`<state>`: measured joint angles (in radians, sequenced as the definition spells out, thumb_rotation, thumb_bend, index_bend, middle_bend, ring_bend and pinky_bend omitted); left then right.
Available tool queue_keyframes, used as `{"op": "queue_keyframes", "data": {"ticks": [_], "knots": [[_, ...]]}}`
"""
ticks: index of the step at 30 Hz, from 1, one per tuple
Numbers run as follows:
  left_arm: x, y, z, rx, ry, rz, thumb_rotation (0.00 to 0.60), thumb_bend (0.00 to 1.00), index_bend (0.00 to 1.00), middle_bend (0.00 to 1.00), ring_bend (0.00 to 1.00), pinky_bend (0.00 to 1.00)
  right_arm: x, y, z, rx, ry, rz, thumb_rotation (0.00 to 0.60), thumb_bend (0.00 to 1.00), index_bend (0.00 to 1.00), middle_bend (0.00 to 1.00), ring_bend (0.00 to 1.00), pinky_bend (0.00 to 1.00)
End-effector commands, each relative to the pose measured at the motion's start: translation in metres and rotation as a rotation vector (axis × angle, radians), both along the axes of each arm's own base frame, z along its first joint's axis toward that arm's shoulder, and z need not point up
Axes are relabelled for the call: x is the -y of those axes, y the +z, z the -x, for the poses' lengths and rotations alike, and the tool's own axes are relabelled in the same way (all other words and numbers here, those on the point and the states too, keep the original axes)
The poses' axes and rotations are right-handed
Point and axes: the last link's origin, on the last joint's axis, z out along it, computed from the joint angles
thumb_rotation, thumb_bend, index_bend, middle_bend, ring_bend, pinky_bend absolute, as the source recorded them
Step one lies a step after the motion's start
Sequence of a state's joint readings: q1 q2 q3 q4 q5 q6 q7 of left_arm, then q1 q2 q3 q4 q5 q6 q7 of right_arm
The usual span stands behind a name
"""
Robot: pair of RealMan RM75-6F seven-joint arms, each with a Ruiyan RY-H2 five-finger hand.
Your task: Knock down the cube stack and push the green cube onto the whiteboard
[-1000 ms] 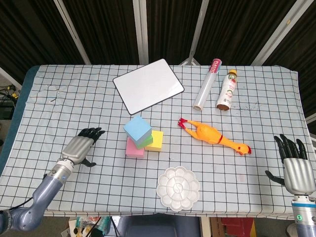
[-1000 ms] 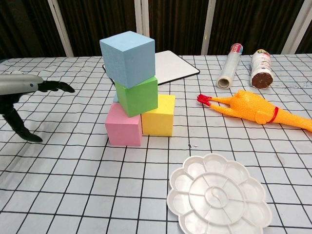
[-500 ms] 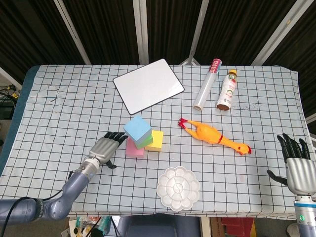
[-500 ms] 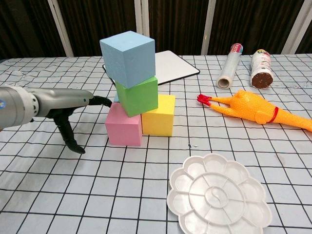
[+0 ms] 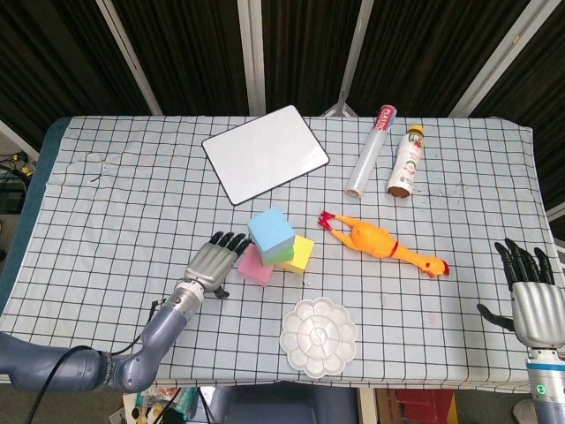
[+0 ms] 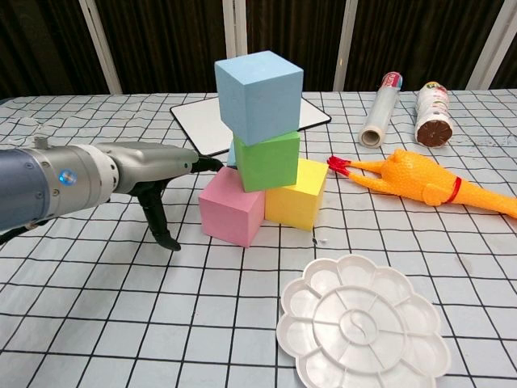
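Fingertips point(image 6: 212, 163) of our left hand point(image 5: 210, 263) reach flat toward the pink cube point(image 6: 233, 206), gripping nothing; contact we cannot confirm. On the pink and yellow cube point(image 6: 296, 192) rests the green cube point(image 6: 268, 158), with the blue cube point(image 6: 258, 95) on top, upright, near the whiteboard point(image 5: 265, 153). Our right hand point(image 5: 532, 300) hovers far off, fingers spread, holding nothing.

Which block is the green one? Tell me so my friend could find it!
Find the white whiteboard at the back of the checkered table, then look just in front of it for the cube stack. The green cube is sandwiched in the middle, under the blue cube and above the pink cube and yellow cube.
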<state>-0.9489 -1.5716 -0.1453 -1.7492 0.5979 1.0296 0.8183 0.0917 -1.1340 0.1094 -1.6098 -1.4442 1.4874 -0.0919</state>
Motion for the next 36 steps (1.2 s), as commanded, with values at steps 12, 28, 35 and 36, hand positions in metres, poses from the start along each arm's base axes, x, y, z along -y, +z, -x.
{"op": "queue_keyframes", "data": {"ticks": [12,28,35,36], "knots": [[-0.009,-0.016,-0.030,0.001,-0.098,-0.095,0.600,0.16,0.01,0.02,0.00,0.00,0.000,-0.003,-0.001,-0.004,0.000,-0.014,0.600,0.03,0.11,0.07,0.13,0.04],[-0.002,-0.047,-0.029,0.025,-0.161,-0.031,0.600,0.17,0.04,0.06,0.03,0.05,-0.001,-0.003,0.000,0.004,-0.003,-0.026,0.600,0.03,0.11,0.07,0.13,0.04],[-0.005,-0.040,-0.026,0.054,-0.193,-0.074,0.600,0.37,0.21,0.35,0.35,0.38,0.000,-0.003,0.000,0.008,-0.001,-0.028,0.600,0.03,0.11,0.07,0.13,0.04],[-0.006,-0.038,-0.025,0.059,-0.196,-0.083,0.600,0.39,0.24,0.39,0.38,0.42,0.000,-0.004,-0.001,0.009,0.000,-0.029,0.600,0.03,0.11,0.07,0.13,0.04]]}}
